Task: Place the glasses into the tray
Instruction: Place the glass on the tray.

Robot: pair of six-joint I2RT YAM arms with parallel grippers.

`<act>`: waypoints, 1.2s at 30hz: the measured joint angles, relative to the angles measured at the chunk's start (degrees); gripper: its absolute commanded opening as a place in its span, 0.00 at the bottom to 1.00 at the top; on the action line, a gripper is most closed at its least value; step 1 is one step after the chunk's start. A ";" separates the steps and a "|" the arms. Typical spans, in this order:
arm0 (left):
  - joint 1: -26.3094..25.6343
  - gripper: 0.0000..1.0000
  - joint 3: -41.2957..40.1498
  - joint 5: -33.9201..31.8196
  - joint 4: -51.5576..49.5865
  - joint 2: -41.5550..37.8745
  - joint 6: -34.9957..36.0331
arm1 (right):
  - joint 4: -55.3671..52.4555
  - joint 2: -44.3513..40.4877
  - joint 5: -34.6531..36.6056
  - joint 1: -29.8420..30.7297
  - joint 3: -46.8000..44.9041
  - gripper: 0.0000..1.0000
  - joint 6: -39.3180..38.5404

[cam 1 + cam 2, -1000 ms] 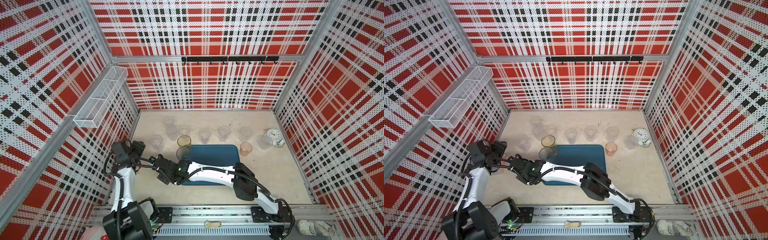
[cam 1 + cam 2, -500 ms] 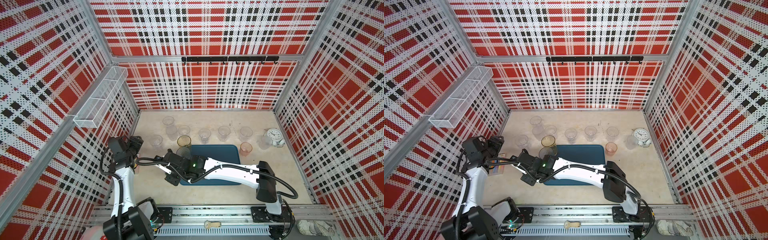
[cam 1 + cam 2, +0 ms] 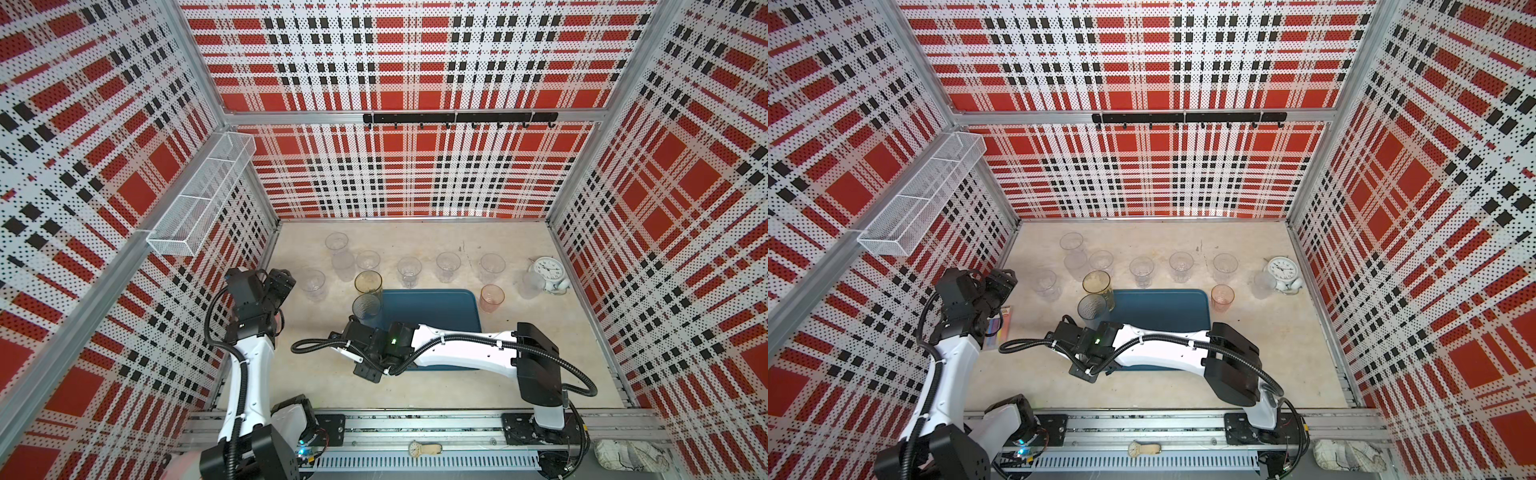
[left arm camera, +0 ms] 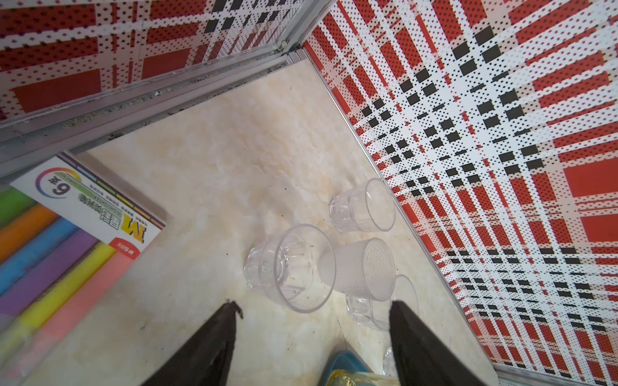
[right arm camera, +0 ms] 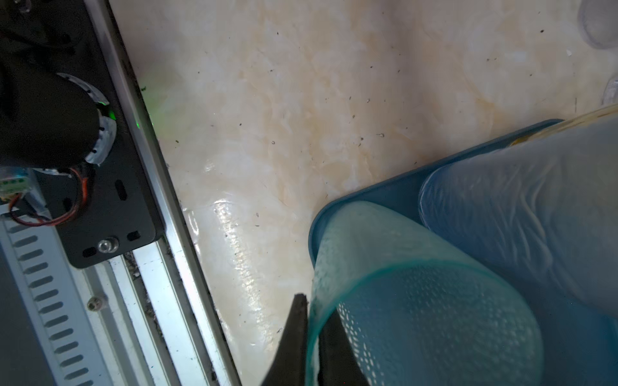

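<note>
Booth: plaid walls in red, black and white on three sides, a pale marbled table top below me, and a wire basket hung on the side wall.
Tray: the teal-blue tray lies mid-table, with its near part hidden under my right arm.
Right gripper: pinched narrow on the rim of the teal glass, one finger inside the wall and one outside. The glass sits over the tray's near corner. I cannot tell whether its base is down.
Left gripper: spread wide and holding nothing, poised above a clear faceted glass near the side wall, not far from a highlighter pack.
At the tray: the tall grey-blue glass stands inside the rim, just beside mine. The tall amber glass is at the far corner, and I cannot tell if it is in or out.
Waiting: more clear glasses stand in a row beyond the tray, a pink glass stands just beside it, and one more by the white clock.
Handling, as I judge it: they look light and stiff with smooth, slippery walls. A hard squeeze could crack a rim or let the glass squirt free.
Where I would hold: over the rim, one finger inside, because the neighbours stand close.
Risk: the tall ones look easy to tip, so I would set them down gently.
</note>
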 measured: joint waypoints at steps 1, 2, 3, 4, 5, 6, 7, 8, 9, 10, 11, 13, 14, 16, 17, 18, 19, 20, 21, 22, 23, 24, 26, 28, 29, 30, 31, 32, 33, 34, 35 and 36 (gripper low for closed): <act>-0.09 0.75 -0.11 -0.07 0.04 0.00 0.00 | 0.37 -0.02 0.17 -0.20 -0.09 0.04 -0.11; -0.15 0.75 -0.24 -0.09 0.07 0.00 0.00 | 0.70 -0.02 0.17 -0.24 -0.15 0.05 -0.17; -0.20 0.75 -0.42 -0.09 0.07 0.00 -0.02 | 1.16 -0.02 0.22 -0.26 -0.37 0.05 -0.33; -0.26 0.75 -0.59 -0.09 0.09 0.00 -0.02 | 1.51 -0.04 0.24 -0.28 -0.52 0.07 -0.42; -0.33 0.75 -0.76 -0.09 0.09 0.00 -0.04 | 1.66 -0.04 0.26 -0.28 -0.57 0.08 -0.55; -0.35 0.75 -0.90 -0.09 0.09 0.00 -0.04 | 1.70 -0.04 0.42 -0.31 -0.57 0.10 -0.63; -0.35 0.75 -1.05 -0.07 0.09 0.00 -0.07 | 1.70 -0.04 0.46 -0.33 -0.57 0.13 -0.66; -0.35 0.75 -1.09 -0.07 0.09 0.00 -0.07 | 1.70 -0.04 0.55 -0.35 -0.57 0.15 -0.74; -0.35 0.75 -1.16 -0.07 0.09 0.00 -0.04 | 1.68 -0.04 0.55 -0.44 -0.57 0.18 -0.72; -0.35 0.75 -1.20 -0.07 0.09 0.00 -0.04 | 1.62 -0.04 0.59 -0.48 -0.59 0.21 -0.85; -0.35 0.75 -1.22 -0.09 0.09 0.00 -0.04 | 1.49 -0.04 0.59 -0.55 -0.59 0.23 -0.85; -0.37 0.75 -1.22 -0.09 0.09 0.00 -0.04 | 1.11 -0.04 0.57 -0.55 -0.50 0.28 -0.92; -0.35 0.75 -1.22 -0.09 0.11 0.00 -0.04 | 0.79 -0.04 0.55 -0.55 -0.42 0.30 -0.98; -0.35 0.75 -1.31 -0.07 0.13 0.00 -0.04 | -0.24 -0.04 0.55 -0.59 0.09 0.32 -1.16; -0.35 0.75 -1.40 -0.07 0.24 0.00 -0.04 | -0.66 -0.04 0.55 -0.59 0.37 0.32 -1.25; -0.35 0.75 -1.51 -0.07 0.35 0.00 -0.04 | -1.07 -0.04 0.59 -0.63 0.74 0.32 -1.33; -0.35 0.75 -1.62 -0.07 0.44 0.00 -0.04 | -1.33 -0.04 0.61 -0.66 1.05 0.32 -1.46; -0.35 0.75 -1.70 -0.07 0.52 0.00 -0.04 | -1.49 -0.04 0.61 -0.66 1.29 0.33 -1.64; -0.35 0.75 -1.79 -0.07 0.52 0.00 -0.04 | -1.66 -0.04 0.61 -0.72 1.46 0.33 -1.86; -0.35 0.75 -1.81 -0.07 0.52 0.00 -0.04 | -1.84 -0.04 0.61 -0.92 1.57 0.33 -2.01; -0.35 0.75 -1.81 -0.07 0.55 0.00 -0.04 | -2.08 -0.04 0.61 -0.98 1.66 0.34 -2.14; -0.35 0.75 -1.81 -0.07 0.57 0.00 -0.04 | -2.25 -0.04 0.57 -1.14 1.66 0.35 -2.27; -0.35 0.75 -1.81 -0.07 0.61 0.00 -0.04 | -2.40 -0.04 0.33 -1.31 1.66 0.37 -2.45; -0.35 0.75 -1.81 -0.04 0.63 0.00 -0.04 | -2.40 -0.04 -0.04 -1.57 1.66 0.37 -2.54; -0.35 0.75 -1.81 -0.07 0.72 0.00 -0.04 | -2.38 -0.04 -0.26 -1.62 1.66 0.38 -2.54; -0.35 0.75 -1.81 -0.07 0.85 0.00 -0.02 | -2.34 -0.04 -0.52 -1.62 1.66 0.40 -2.47; -0.35 0.75 -1.81 -0.07 0.92 0.00 0.02 | -2.29 -0.07 -0.74 -1.64 1.66 0.43 -2.45; -0.35 0.75 -1.81 -0.11 0.92 0.00 0.17 | -1.77 -0.35 -1.25 -1.68 1.36 0.46 -2.38; -0.35 0.75 -1.79 -0.26 0.87 0.00 0.42 | -1.03 -0.96 -1.57 -1.77 0.72 0.49 -2.34; -0.35 0.75 -1.75 -0.46 0.76 0.00 0.57 | -0.39 -1.73 -1.84 -1.84 0.00 0.51 -2.19; -0.35 0.75 -1.60 -0.70 0.46 0.00 0.81 | 0.07 -2.62 -2.12 -1.90 -0.57 0.52 -2.08; -0.35 0.75 -1.40 -0.98 0.26 0.00 0.96 | 0.48 -3.54 -2.45 -1.95 -0.98 0.53 -2.03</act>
